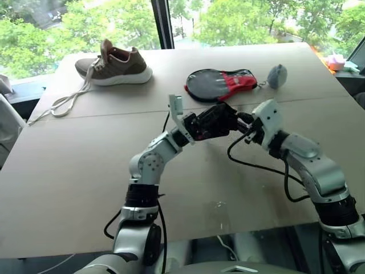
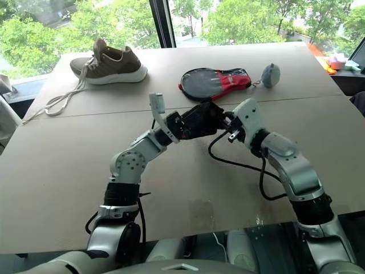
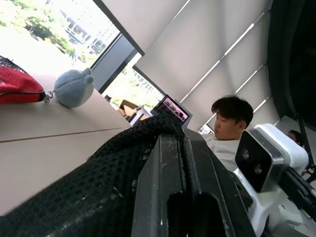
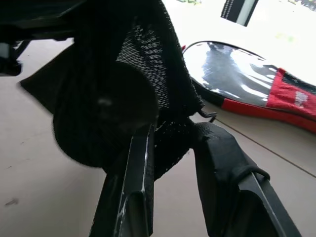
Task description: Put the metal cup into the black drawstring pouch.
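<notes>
Left eye view shows the small soft black mesh-fabric drawstring pouch (image 1: pixel 214 121) held up above the pale brown desk (image 1: pixel 74 171), between the two hands near the desk's middle. The left hand (image 1: pixel 206 127) is clamped tight on the pouch's fabric; in the left wrist view its black fingers (image 3: pixel 170 197) press together with the mesh bunched beside them. The right hand (image 1: pixel 242 121) meets the pouch from the other side. In the right wrist view its fingers (image 4: pixel 136 197) stand a little apart, with a fold of the pouch hanging between them and touching one finger; whether they pinch it I cannot tell. A round bulge swells the fabric there, yet the shiny metal cup itself cannot be made out.

Farther back on the desk lies a racket-shaped black, grey and red case (image 1: pixel 222 84), with a grey fuzzy ball (image 1: pixel 277 76) attached at its end. Well to the left rests a brown sneaker with a white sole (image 1: pixel 114 65), its laces trailing over the desk. A person (image 3: pixel 229 126) sits in the background of the left wrist view.
</notes>
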Tool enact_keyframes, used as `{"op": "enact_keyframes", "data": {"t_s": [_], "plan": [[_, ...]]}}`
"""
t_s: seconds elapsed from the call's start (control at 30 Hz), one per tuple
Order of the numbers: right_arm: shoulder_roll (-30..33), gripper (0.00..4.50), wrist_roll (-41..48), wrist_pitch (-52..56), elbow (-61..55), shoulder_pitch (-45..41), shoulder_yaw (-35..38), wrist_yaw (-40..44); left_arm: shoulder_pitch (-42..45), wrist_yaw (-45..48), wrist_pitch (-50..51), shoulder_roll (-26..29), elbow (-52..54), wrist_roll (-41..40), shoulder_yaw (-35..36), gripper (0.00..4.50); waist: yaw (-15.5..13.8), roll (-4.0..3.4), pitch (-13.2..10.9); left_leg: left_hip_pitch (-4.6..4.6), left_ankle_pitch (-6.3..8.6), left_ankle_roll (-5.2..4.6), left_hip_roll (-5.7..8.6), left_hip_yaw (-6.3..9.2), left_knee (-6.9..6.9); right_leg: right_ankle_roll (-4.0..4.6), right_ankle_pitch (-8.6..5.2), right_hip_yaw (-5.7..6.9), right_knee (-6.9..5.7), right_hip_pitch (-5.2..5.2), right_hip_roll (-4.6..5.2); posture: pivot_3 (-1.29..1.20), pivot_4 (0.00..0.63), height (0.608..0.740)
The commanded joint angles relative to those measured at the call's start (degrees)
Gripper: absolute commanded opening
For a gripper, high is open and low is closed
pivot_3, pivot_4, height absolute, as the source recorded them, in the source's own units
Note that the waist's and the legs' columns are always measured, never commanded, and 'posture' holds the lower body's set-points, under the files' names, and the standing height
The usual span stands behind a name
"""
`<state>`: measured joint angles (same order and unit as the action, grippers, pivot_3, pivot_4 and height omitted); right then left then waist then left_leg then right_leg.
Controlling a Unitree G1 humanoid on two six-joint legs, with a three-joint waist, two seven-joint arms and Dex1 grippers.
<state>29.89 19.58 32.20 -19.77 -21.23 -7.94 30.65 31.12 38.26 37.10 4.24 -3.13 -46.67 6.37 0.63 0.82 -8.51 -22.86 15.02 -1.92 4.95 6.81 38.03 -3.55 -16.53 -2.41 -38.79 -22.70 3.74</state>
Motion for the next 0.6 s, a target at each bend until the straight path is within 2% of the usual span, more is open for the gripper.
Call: {"op": "enact_keyframes", "data": {"t_s": [0.03,0.17,0.4,0.5,0.57,0.6], "plan": [[1.22,1.20,7.45,4.40,-6.37,1.47,5.51,3.28,-0.28,0.53,-0.94,-0.11,0.45,-0.29,0.57,0.00,-0.11,0.01,0.00,0.00,0.00,0.00,0.00,0.03,0.00,0.00,0.00,0.03,0.01,0.02,0.00,0.00,0.150,0.740],[1.37,1.20,14.68,7.85,-7.76,1.07,12.67,3.30,-1.29,2.10,0.24,1.26,0.86,-0.64,0.39,0.00,-0.06,0.01,0.00,-0.01,0.00,-0.01,0.00,0.05,0.01,0.00,0.00,0.02,0.03,0.04,0.02,0.00,0.150,0.740],[1.82,1.20,12.52,6.24,-4.51,1.46,15.52,1.16,-2.44,13.01,2.25,11.58,2.56,1.62,-3.62,0.00,0.06,0.00,0.00,0.02,0.00,0.00,-0.01,0.05,-0.06,0.01,0.00,0.02,0.00,0.01,-0.01,0.00,0.150,0.740],[2.95,1.20,11.64,5.71,-4.89,3.16,15.13,2.16,-2.42,16.23,-2.86,16.64,1.34,9.58,-8.47,0.00,0.01,0.00,0.00,0.01,0.00,0.00,-0.01,0.04,-0.06,0.01,0.00,0.02,0.03,0.02,0.01,0.00,0.150,0.740],[3.02,1.20,11.57,5.88,-4.42,4.07,15.87,1.74,-3.00,18.74,-14.73,21.19,1.66,22.60,-16.80,0.00,-0.18,0.00,0.00,0.00,0.00,0.00,0.00,0.07,-0.06,0.01,0.00,0.02,0.05,0.03,0.05,0.00,0.150,0.740],[2.26,1.20,12.77,6.41,-4.16,4.23,17.12,1.07,-2.98,19.59,-17.66,21.75,2.43,25.00,-18.68,0.00,-0.22,-0.01,0.00,0.01,0.00,0.00,0.01,0.10,-0.07,0.01,0.00,0.00,0.12,0.03,0.05,0.00,0.150,0.740]]}}
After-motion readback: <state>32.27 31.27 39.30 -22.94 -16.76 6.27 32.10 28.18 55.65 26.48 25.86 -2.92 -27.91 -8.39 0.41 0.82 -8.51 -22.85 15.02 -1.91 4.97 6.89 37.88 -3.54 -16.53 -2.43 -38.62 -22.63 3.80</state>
